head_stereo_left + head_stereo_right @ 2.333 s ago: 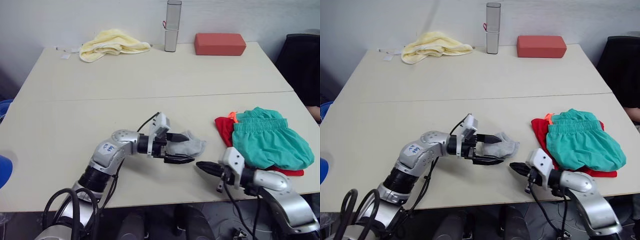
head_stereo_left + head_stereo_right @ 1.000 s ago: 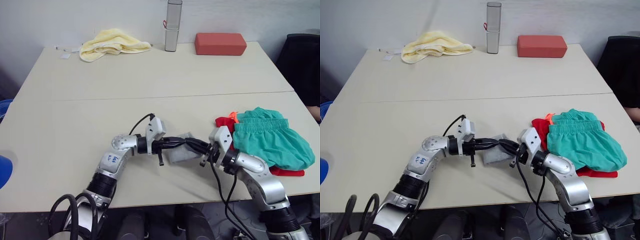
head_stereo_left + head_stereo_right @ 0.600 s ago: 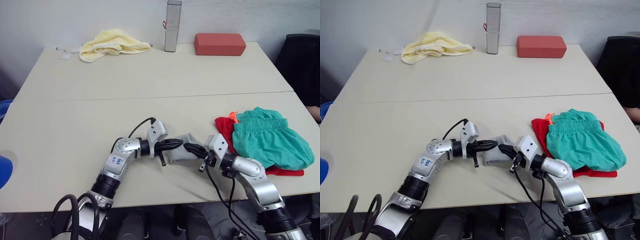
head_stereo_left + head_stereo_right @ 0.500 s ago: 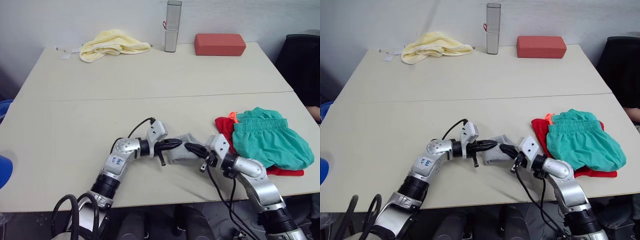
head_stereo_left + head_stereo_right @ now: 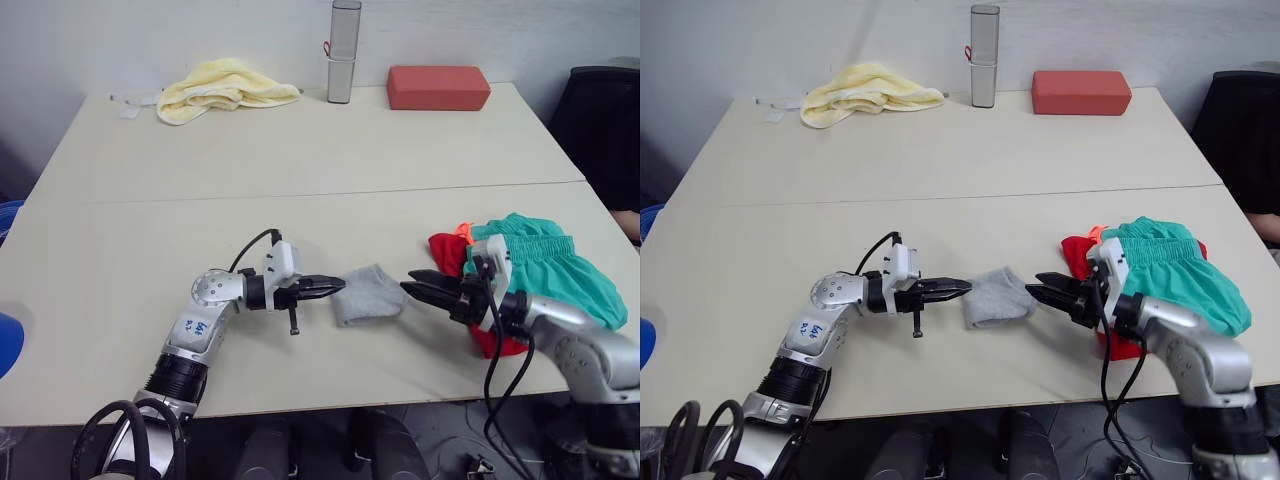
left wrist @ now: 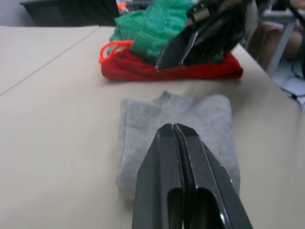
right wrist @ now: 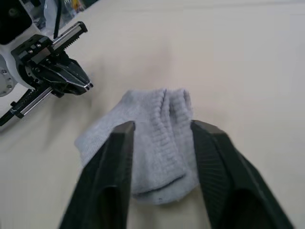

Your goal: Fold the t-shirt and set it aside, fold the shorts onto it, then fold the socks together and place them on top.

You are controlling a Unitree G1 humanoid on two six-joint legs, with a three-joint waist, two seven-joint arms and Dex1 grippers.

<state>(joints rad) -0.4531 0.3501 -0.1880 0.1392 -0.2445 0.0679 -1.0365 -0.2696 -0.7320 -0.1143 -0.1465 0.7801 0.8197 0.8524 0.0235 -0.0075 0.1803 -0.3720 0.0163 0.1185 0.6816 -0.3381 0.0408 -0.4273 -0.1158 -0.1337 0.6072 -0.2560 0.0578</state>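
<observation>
With the shorts (image 5: 540, 275) already folded on the t-shirt (image 5: 452, 252), the folded socks (image 5: 368, 294) lie on the worktop (image 5: 300, 170) between the closed left tool (image 5: 330, 286) and the open, empty right tool (image 5: 415, 288), not yet stacked.

My two head cameras look down over the whole table (image 5: 300, 150) from its near edge. Each wrist camera sits low and close, facing the socks (image 6: 176, 119) from opposite sides.
</observation>
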